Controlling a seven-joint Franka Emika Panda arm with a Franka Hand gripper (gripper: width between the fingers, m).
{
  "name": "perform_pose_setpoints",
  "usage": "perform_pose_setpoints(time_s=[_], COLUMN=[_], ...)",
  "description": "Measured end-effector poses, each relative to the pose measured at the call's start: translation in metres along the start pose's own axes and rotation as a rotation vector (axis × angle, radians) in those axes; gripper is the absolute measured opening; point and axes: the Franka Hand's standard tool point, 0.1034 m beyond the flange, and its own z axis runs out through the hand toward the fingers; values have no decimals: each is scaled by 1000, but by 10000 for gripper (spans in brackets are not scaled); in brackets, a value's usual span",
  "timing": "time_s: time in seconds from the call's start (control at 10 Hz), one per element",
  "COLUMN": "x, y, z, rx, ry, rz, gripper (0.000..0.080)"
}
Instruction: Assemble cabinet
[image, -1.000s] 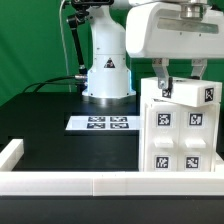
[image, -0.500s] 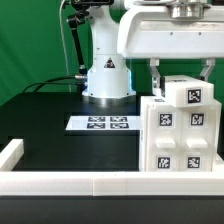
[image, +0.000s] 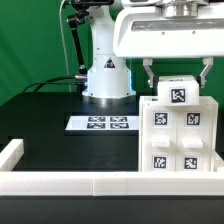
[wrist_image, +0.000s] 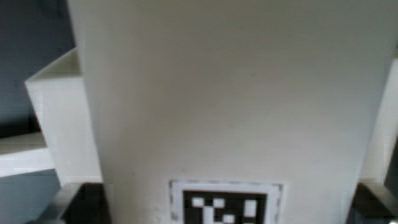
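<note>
At right of frame, the claw (image: 177, 72), fingers closed, is holding the small tagged block at the top of the cabinet (image: 178, 130).

No legible words, brand names or numbers anywhere. Only black-and-white square fiducial tags: several on the front and top of the cabinet (image: 180, 130), four in a two-by-two grid on the marker board (image: 102, 123) lying on the surface (image: 50, 120), and one seen close up on the white face in the wrist view. On the robot base (image: 107, 72), a small dark triangular mark, too small to read.
</note>
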Motion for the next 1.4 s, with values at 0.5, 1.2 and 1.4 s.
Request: perform_pose_setpoints(time_s=[0.5,1.2,1.4], x=[1,-2,-3], y=[3,-5,-5], z=[-1,-1,-1], rx=[-4,3,10], ry=[2,-2,-11], rz=[309,745,835], gripper=[555,555,555])
